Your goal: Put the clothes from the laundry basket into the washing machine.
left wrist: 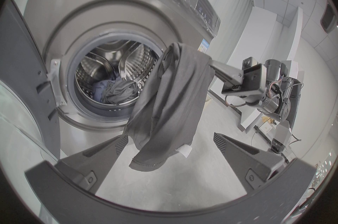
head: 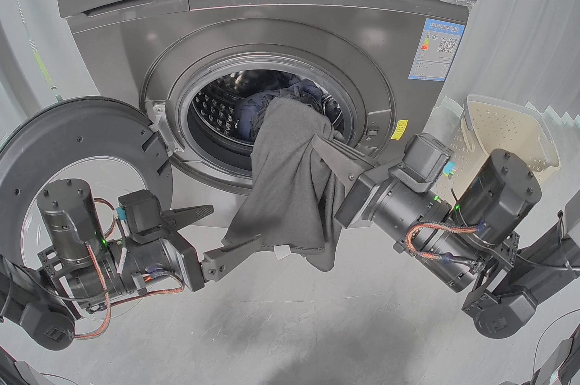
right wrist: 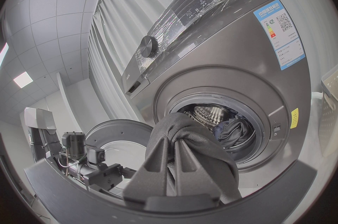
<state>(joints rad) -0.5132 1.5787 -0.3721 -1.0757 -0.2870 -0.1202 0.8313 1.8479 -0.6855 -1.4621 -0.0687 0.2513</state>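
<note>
Drum (head: 220, 102) holds dark clothes (head: 275, 87); grey garment (head: 284, 181), clamped in right gripper (head: 323, 147) fingers, hangs at its mouth; left gripper (head: 235, 224) fingers wide.

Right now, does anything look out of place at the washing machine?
Yes: the grey garment hangs from the right gripper in front of the drum opening, not inside, its hem dangling low near the open left gripper.

Findings: left arm (head: 63, 211) and right arm (head: 501, 187) have dark grey cylindrical housings, orange braided cables (head: 92, 268) at the wrists and green indicator lights (head: 104, 242). The left gripper (head: 235, 223) and right gripper (head: 321, 145) have black wedge fingers (left wrist: 246, 161) with textured pads (left wrist: 219, 139), and screws at the finger bases.
</note>
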